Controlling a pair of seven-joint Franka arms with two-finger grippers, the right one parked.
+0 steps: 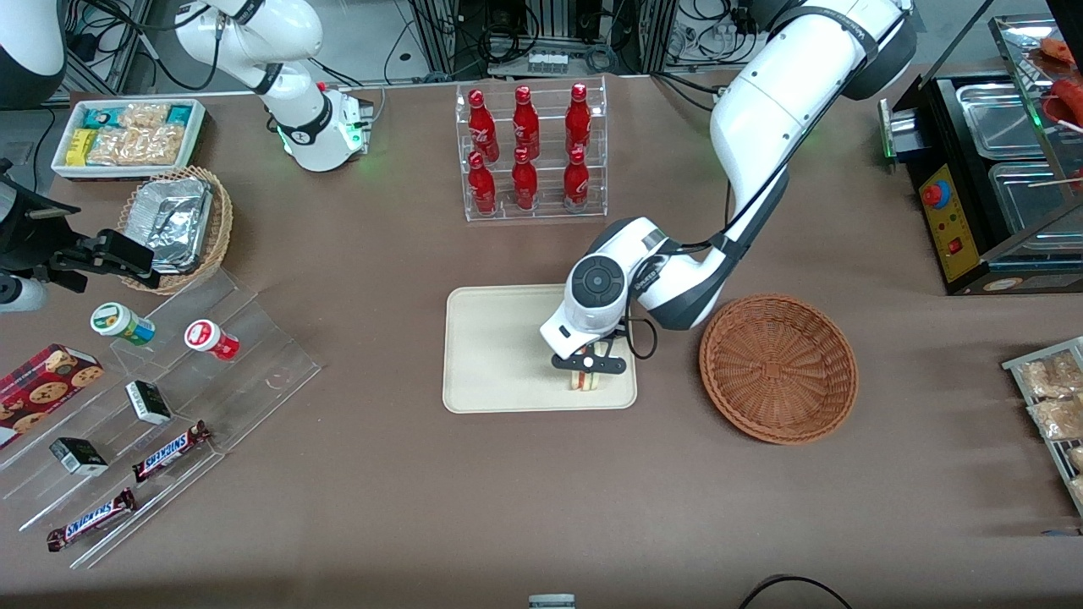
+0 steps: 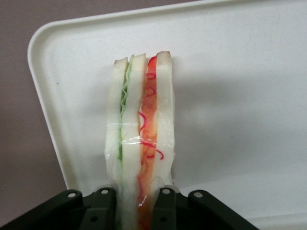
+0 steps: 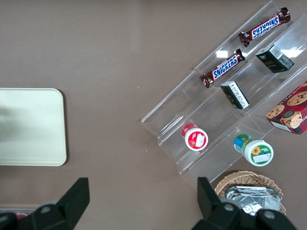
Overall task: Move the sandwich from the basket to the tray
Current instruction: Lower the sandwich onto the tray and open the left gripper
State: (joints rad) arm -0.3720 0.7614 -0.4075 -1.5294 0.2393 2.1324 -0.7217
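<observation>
The sandwich is a pale bread wedge with red and green filling. It is held on edge just over the cream-white tray, near the tray corner nearest the front camera and the basket. My left gripper is directly over it, shut on the sandwich. In the left wrist view the sandwich sits between the two black fingers, over the tray. The reddish-brown wicker basket lies beside the tray, toward the working arm's end, with nothing in it.
A clear rack of red bottles stands farther from the camera than the tray. A tiered clear shelf with snacks, a tan basket with foil and a white snack bin lie toward the parked arm's end. A black appliance stands toward the working arm's end.
</observation>
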